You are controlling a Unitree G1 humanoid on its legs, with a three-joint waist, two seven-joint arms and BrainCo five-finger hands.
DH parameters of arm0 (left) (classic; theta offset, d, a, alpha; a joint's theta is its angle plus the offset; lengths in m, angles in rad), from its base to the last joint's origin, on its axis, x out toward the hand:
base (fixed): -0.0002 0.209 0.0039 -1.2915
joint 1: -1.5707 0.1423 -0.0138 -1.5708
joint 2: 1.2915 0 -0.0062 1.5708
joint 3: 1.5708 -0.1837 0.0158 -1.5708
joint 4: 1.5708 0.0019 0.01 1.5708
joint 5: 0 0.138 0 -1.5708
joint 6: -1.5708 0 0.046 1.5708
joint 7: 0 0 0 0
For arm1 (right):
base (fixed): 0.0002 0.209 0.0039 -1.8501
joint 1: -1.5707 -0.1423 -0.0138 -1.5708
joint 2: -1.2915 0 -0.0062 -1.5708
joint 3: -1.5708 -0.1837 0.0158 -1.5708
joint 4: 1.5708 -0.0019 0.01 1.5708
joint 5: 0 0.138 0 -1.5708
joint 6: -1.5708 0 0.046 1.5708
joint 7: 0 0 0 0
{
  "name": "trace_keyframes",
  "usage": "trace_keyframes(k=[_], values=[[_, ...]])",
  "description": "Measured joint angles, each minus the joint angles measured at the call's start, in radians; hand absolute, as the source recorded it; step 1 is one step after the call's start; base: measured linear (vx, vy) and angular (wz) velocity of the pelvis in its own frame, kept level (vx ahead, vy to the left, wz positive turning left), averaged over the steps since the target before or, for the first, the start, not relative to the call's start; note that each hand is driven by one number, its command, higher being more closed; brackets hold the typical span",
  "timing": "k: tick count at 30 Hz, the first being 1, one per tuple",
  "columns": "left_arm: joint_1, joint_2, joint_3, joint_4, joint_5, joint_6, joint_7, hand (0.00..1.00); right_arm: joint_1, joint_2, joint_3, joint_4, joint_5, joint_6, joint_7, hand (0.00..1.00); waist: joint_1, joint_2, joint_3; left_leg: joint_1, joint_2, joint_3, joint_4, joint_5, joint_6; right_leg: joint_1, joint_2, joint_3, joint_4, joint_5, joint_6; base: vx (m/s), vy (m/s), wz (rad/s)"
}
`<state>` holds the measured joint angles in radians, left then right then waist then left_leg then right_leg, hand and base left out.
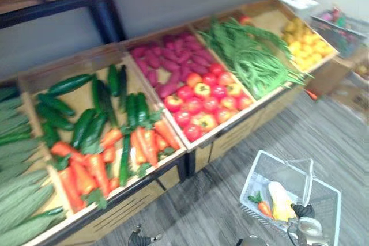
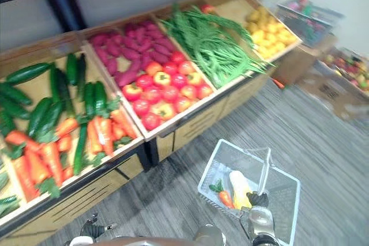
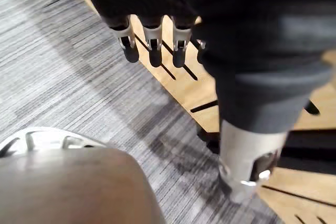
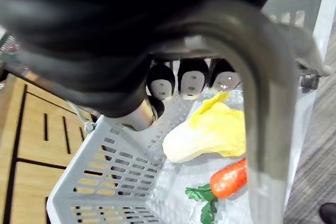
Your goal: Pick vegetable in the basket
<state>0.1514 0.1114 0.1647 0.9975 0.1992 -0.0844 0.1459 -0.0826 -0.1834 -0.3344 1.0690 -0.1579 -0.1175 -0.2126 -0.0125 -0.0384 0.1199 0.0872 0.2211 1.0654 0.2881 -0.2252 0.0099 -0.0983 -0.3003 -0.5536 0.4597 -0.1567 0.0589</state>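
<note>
Long pale wooden display stand (image 1: 228, 135), open bins side by side, set on a grey striped carpet floor (image 1: 288, 131). Bins, from the robot's left to its right: ridged green gourds (image 1: 17, 200); dark green cucumbers (image 1: 86, 122) behind loose orange carrots (image 1: 86, 171); purple sweet potatoes (image 1: 167, 61) behind red and yellow tomatoes (image 1: 202, 99); a heap of long green beans (image 1: 248, 56); yellow lemons (image 1: 302, 41). Low on the robot's right, clear of the stand front, a light grey slotted plastic basket (image 1: 252, 180) hangs from its grey hoop handle (image 4: 262, 108). Inside lie a pale yellow-white leafy cabbage (image 4: 210, 132) and, just beside it, a small orange carrot with a green top (image 4: 229, 178). Judgement: the task is partly done, with two vegetables in the basket. Nothing is in transit, so any further pick would mean a fresh reach to the bins. Right hand (image 4: 191, 80): fingers curled round the handle from above, dark tips showing under it, carrying the basket. Left hand (image 3: 152, 38): low by the slotted wooden front of the stand, fingers hanging straight and relaxed, holding nothing and touching nothing.
</note>
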Motion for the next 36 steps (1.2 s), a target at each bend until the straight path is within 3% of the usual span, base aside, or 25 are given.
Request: trace_keyframes(k=[1,2,3,4,5,6,9,10,11,12,13,14,15,16,17,19,25,27,29,32,36], values=[[-0.002,-0.001,0.002,0.001,0.000,0.000,0.001,0.00,0.000,-0.001,0.009,0.000,-0.003,0.000,0.000,1.00,0.004,0.013,-0.001,0.001,0.019,0.021,0.022,0.000,0.000,0.002,0.021,0.001,-0.034,0.000,-0.001,0.11,-0.305,-1.52],[0.000,-0.009,0.003,0.009,0.000,0.000,0.001,0.00,0.007,-0.003,0.032,-0.001,-0.013,0.000,0.001,1.00,0.005,0.030,-0.005,0.001,0.076,0.053,0.123,0.001,0.000,0.026,0.063,0.012,-0.113,0.005,-0.008,0.13,-0.290,-1.30],[-0.009,-0.007,0.025,0.025,0.002,0.000,-0.002,0.00,0.028,0.003,0.034,-0.002,-0.027,0.004,0.002,1.00,0.010,0.019,0.000,-0.027,0.142,0.061,0.276,-0.015,-0.011,0.073,0.094,0.050,-0.196,0.005,-0.010,0.09,-0.280,-1.09],[-0.016,-0.009,0.036,0.029,0.002,-0.001,-0.002,0.00,0.031,0.003,0.034,-0.002,-0.031,0.008,0.001,1.00,0.010,0.018,0.001,-0.044,0.125,0.042,0.261,-0.049,-0.047,0.082,0.090,0.079,-0.220,0.003,-0.011,0.01,-0.146,-0.71],[-0.038,-0.009,0.040,0.036,0.002,-0.001,-0.001,0.00,0.034,-0.001,0.029,-0.002,-0.036,0.010,0.001,1.00,-0.004,0.011,0.005,-0.096,0.074,0.023,0.172,-0.077,-0.047,0.090,0.067,0.103,-0.249,0.006,-0.008,0.16,-0.046,-1.74],[-0.078,-0.028,0.057,0.034,-0.001,0.000,0.002,0.00,0.143,0.025,0.048,-0.075,-0.038,-0.024,0.003,1.00,-0.042,0.017,0.007,-0.062,0.133,0.136,0.066,0.107,0.041,0.235,0.123,0.137,-0.386,0.051,0.067,0.19,0.015,-1.66],[-0.081,-0.065,0.036,0.036,-0.001,0.000,0.000,0.00,0.146,0.024,0.047,-0.079,-0.038,-0.024,0.002,1.00,-0.055,0.021,0.013,-0.025,0.137,0.135,0.067,0.103,0.035,0.270,0.126,0.141,-0.398,0.056,0.072,0.09,0.020,-0.64],[-0.087,-0.079,0.043,0.030,-0.012,-0.001,0.000,0.00,0.146,0.027,0.055,-0.092,-0.038,-0.024,0.002,1.00,-0.071,0.030,0.024,-0.012,0.170,0.106,0.124,0.100,0.031,0.258,0.135,0.156,-0.403,0.056,0.073,0.00,0.015,-0.53],[-0.089,-0.087,0.065,0.025,-0.034,-0.001,0.001,0.00,0.135,0.032,0.076,-0.111,-0.038,-0.024,0.002,1.00,-0.064,0.037,0.034,-0.030,0.192,0.010,0.185,0.103,0.038,0.244,0.149,0.187,-0.393,0.056,0.072,-0.07,-0.051,-1.76],[-0.093,-0.097,0.082,0.022,-0.042,0.003,0.007,0.00,0.126,0.036,0.137,-0.162,-0.038,-0.038,0.004,1.00,-0.028,0.066,0.042,-0.113,0.187,-0.353,0.275,0.134,0.079,0.197,0.170,0.303,-0.365,0.072,0.045,-0.10,-0.001,-2.98],[-0.083,-0.099,0.090,-0.010,-0.076,-0.002,0.013,0.00,0.113,0.037,0.185,-0.167,-0.038,-0.051,0.008,1.00,0.026,0.059,0.047,-0.157,0.120,-0.602,0.294,0.149,0.097,0.131,0.166,0.464,-0.336,0.081,0.028,-0.07,0.084,-4.14],[-0.071,-0.095,0.097,-0.018,-0.078,-0.018,0.028,0.00,0.085,0.050,0.197,-0.150,-0.038,-0.061,0.017,1.00,0.042,0.061,0.043,-0.144,-0.014,-0.862,0.172,0.075,-0.005,0.091,0.152,0.613,-0.362,0.096,0.039,0.01,0.178,-3.33],[-0.076,-0.099,0.099,-0.005,-0.078,-0.017,0.032,0.00,0.088,0.049,0.196,-0.153,-0.039,-0.064,0.020,1.00,0.030,0.081,0.042,-0.132,-0.042,-0.924,0.070,0.083,-0.034,0.091,0.163,0.635,-0.389,0.100,0.047,0.02,0.165,-2.65],[-0.082,-0.109,0.094,0.017,-0.076,-0.018,0.038,0.00,0.104,0.034,0.191,-0.150,-0.039,-0.062,0.023,1.00,0.018,0.125,0.039,-0.113,-0.034,-0.951,-0.025,0.099,-0.075,0.078,0.188,0.675,-0.413,0.106,0.059,0.05,0.124,-1.49],[-0.091,-0.108,0.085,0.039,-0.075,-0.017,0.042,0.00,0.135,0.031,0.184,-0.151,-0.038,-0.057,0.023,1.00,0.003,0.137,0.035,-0.092,-0.043,-0.957,-0.047,0.098,-0.078,0.073,0.188,0.707,-0.423,0.114,0.071,0.07,0.116,-1.12],[-0.092,-0.112,0.063,0.041,-0.068,-0.017,0.043,0.00,0.172,0.032,0.179,-0.151,-0.038,-0.055,0.023,1.00,-0.017,0.130,0.035,-0.065,-0.041,-0.930,-0.071,0.086,-0.096,0.070,0.191,0.722,-0.421,0.114,0.073,0.05,0.082,-0.43],[-0.112,-0.102,0.017,0.065,-0.065,-0.013,0.043,0.00,0.170,0.044,0.131,-0.148,-0.033,-0.044,0.010,1.00,-0.014,0.072,0.030,-0.032,-0.045,-0.849,-0.193,0.049,-0.147,-0.027,0.205,0.796,-0.402,0.140,0.107,-0.06,0.081,-0.35],[-0.115,-0.065,-0.010,0.066,-0.065,-0.014,0.045,0.00,0.148,0.043,0.148,-0.146,-0.039,-0.042,0.004,1.00,-0.013,0.029,0.042,-0.031,-0.073,-0.798,-0.196,0.036,-0.143,-0.073,0.191,0.840,-0.383,0.164,0.126,-0.13,0.111,-0.64],[-0.118,-0.061,-0.025,0.067,-0.064,-0.014,0.045,0.00,0.143,0.042,0.147,-0.144,-0.039,-0.042,0.003,1.00,-0.013,0.022,0.046,-0.027,-0.078,-0.776,-0.178,0.024,-0.133,-0.078,0.188,0.813,-0.382,0.197,0.118,-0.12,0.075,-0.48],[-0.117,-0.059,-0.043,0.067,-0.058,-0.018,0.043,0.00,0.145,0.042,0.147,-0.130,-0.038,-0.043,-0.004,1.00,-0.012,0.015,0.044,-0.025,-0.088,-0.747,-0.151,0.005,-0.119,-0.074,0.158,0.681,-0.388,0.221,0.099,-0.15,0.041,-0.33],[-0.118,-0.059,-0.053,0.070,-0.036,-0.028,0.021,0.00,0.167,0.044,0.109,-0.099,-0.037,-0.043,-0.021,1.00,-0.013,0.018,0.042,-0.033,-0.107,-0.766,-0.130,0.003,-0.117,-0.068,0.137,0.658,-0.388,0.221,0.099,-0.06,0.022,0.08]])
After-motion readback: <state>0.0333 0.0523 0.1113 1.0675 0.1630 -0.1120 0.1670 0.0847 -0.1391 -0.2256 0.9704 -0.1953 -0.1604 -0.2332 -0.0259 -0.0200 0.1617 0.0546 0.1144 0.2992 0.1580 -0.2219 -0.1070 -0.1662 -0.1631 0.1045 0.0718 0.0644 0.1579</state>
